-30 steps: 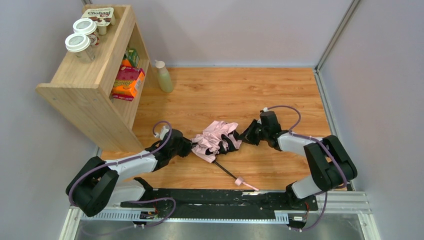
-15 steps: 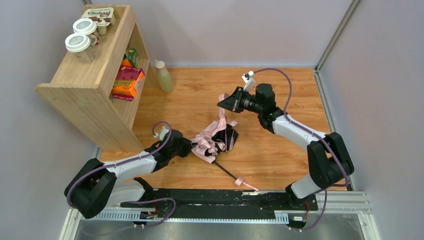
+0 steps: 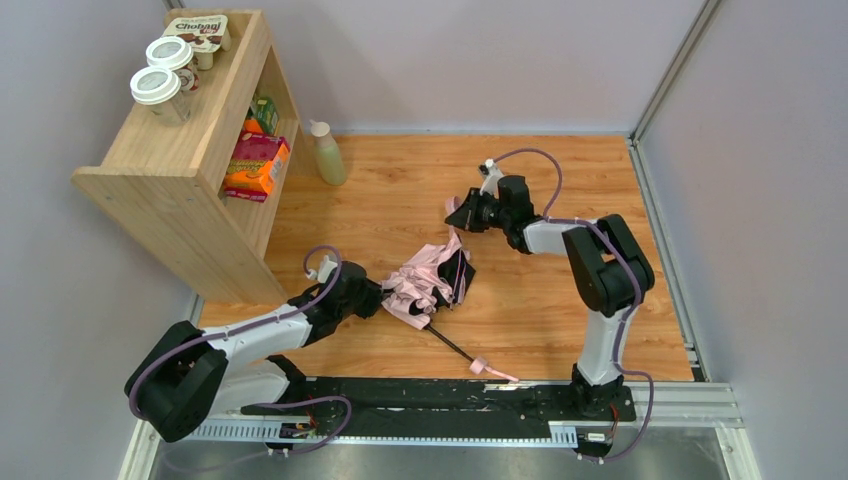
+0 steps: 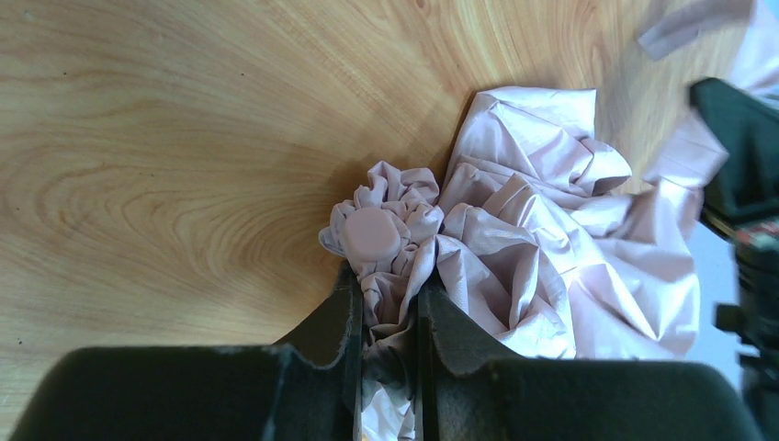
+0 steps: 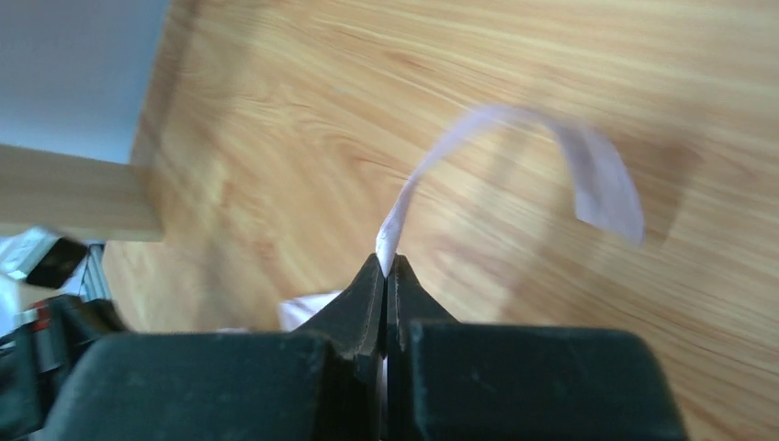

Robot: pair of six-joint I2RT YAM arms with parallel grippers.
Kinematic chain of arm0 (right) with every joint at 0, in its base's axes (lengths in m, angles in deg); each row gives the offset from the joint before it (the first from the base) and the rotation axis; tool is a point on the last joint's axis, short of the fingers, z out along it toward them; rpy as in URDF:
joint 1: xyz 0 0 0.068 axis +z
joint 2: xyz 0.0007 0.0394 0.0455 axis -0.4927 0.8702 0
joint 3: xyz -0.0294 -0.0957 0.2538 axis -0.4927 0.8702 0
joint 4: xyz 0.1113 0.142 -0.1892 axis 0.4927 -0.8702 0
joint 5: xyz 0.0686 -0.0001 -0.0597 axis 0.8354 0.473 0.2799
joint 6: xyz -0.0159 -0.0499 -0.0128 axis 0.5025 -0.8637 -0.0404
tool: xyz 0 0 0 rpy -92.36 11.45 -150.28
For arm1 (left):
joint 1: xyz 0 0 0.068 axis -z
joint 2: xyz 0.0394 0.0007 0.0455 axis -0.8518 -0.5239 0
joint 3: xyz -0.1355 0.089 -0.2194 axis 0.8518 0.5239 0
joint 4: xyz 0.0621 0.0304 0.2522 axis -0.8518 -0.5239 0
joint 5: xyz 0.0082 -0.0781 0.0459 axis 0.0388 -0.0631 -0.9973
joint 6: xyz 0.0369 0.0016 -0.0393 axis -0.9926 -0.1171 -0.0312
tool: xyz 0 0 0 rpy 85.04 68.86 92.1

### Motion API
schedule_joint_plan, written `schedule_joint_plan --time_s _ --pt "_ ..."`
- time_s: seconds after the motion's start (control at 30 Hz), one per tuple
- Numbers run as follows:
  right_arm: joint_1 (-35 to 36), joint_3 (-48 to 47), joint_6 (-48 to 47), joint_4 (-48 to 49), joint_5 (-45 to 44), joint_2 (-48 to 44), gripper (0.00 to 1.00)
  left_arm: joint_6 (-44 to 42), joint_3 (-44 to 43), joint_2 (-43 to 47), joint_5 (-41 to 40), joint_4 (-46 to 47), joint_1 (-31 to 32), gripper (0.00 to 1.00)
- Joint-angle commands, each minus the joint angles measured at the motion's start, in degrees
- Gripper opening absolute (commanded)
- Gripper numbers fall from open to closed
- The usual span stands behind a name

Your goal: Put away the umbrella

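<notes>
The orange-brown wood-grain table (image 3: pixel 400 190) filled the middle of the top view. A light wooden open-sided shelf unit (image 3: pixel 170 190) stood at its 10 o'clock corner.

The compact folding umbrella (image 3: pixel 425 280), with its pale pink fabric canopy, lay crumpled near the middle of the table, a little toward 6 o'clock. Its thin black metal shaft (image 3: pixel 452 343) ran out from the canopy toward 5 o'clock. The shaft ended in a small pink handle (image 3: pixel 481 364) close to the near edge.

The left gripper (image 3: pixel 378 298) sat at the canopy's 9 o'clock side. In the left wrist view, the left gripper (image 4: pixel 386 285) had its jaws drawn nearly together, pinching a bunch of the umbrella (image 4: pixel 514 248) fabric. The pinched fabric sat just behind the umbrella's round pink end cap (image 4: pixel 370 234).

The right gripper (image 3: pixel 455 213) was at 1 o'clock from the canopy, raised above it. In the right wrist view, the right gripper (image 5: pixel 386 266) had its jaws pressed tight on a thin pale pink fabric strip (image 5: pixel 597 175). The strip curled up and over toward 2 o'clock, blurred. In the top view, pink fabric stretched from that gripper down to the canopy.

A pale green plastic bottle with a white cap (image 3: pixel 327 155) stood upright at 11 o'clock, just beside the shelf. A pink and orange carton (image 3: pixel 255 165) lay inside the shelf. Two clear white-lidded cups (image 3: pixel 160 85) and a brown and white yoghurt pack (image 3: pixel 205 28) stood on top of it.
</notes>
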Motion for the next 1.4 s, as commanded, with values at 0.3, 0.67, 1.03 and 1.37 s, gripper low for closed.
schedule_joint_plan --time_s 0.3,0.67,1.03,1.37 --pt "-3.1 -6.5 13.1 13.4 9.8 6.7 0.00 -1.1 -0.1 1.4 -1.3 -5.7 0.8 0.00" --pt "1.8 -9.1 46.7 46.4 7.8 8.9 0.00 0.1 -0.3 -0.7 -0.6 -4.3 0.8 0.00" --pt "-5.1 -1.2 14.4 25.3 7.0 13.3 0.00 0.4 0.3 2.4 -2.0 -7.2 1.1 0.00" --pt "-5.4 -23.8 -7.4 -38.5 -6.6 9.9 0.50 2.4 -0.2 2.4 -2.6 -10.4 1.1 0.00"
